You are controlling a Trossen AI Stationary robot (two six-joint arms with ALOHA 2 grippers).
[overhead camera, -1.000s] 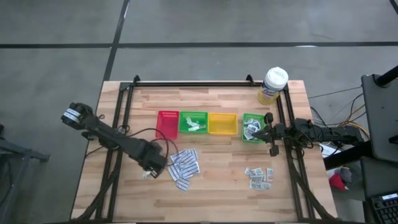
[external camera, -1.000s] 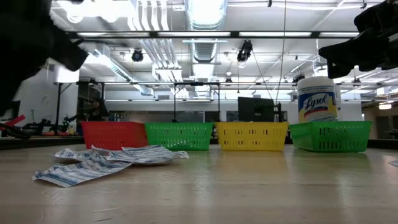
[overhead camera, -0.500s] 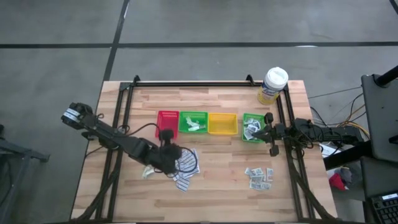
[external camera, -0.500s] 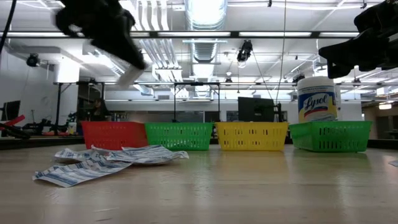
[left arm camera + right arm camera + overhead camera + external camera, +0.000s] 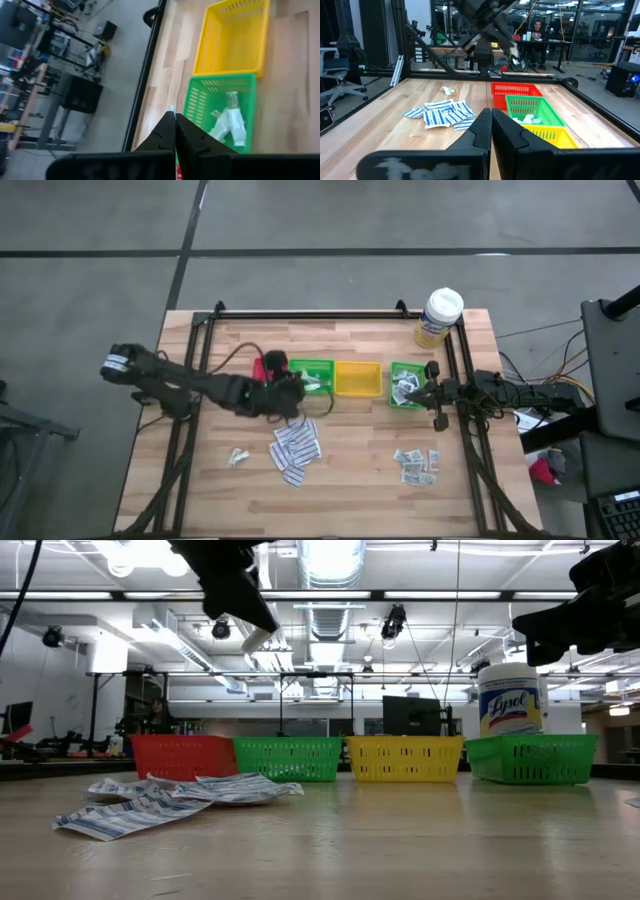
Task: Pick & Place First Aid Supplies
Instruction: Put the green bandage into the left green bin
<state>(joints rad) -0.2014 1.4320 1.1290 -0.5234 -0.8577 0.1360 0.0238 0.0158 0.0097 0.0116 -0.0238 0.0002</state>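
Hovering above the row of trays, the left gripper (image 5: 298, 383) hung with its fingers pressed together on a small pale sachet (image 5: 256, 638), whose tip peeked out between the fingertips in the left wrist view. Directly below and just ahead of that gripper sat the green tray (image 5: 221, 112), already holding a few pale green-white sachets (image 5: 231, 125); the yellow tray (image 5: 232, 36) lay beyond it and the red tray (image 5: 262, 370) just behind the gripper. A loose heap of long white printed strips (image 5: 296, 448) lay on the wooden table (image 5: 350, 480) near the gripper, on the side away from the trays, and a single small packet (image 5: 237, 457) rested farther off, well apart from the heap. The right gripper (image 5: 432, 393) waited at the far end of the row, fingers closed on nothing visible, just beside a second green tray (image 5: 405, 385) with grey-white squares inside. More small squares (image 5: 417, 464) lay scattered on the table near it, and a white-lidded tub (image 5: 439, 316) stood beyond the tray.
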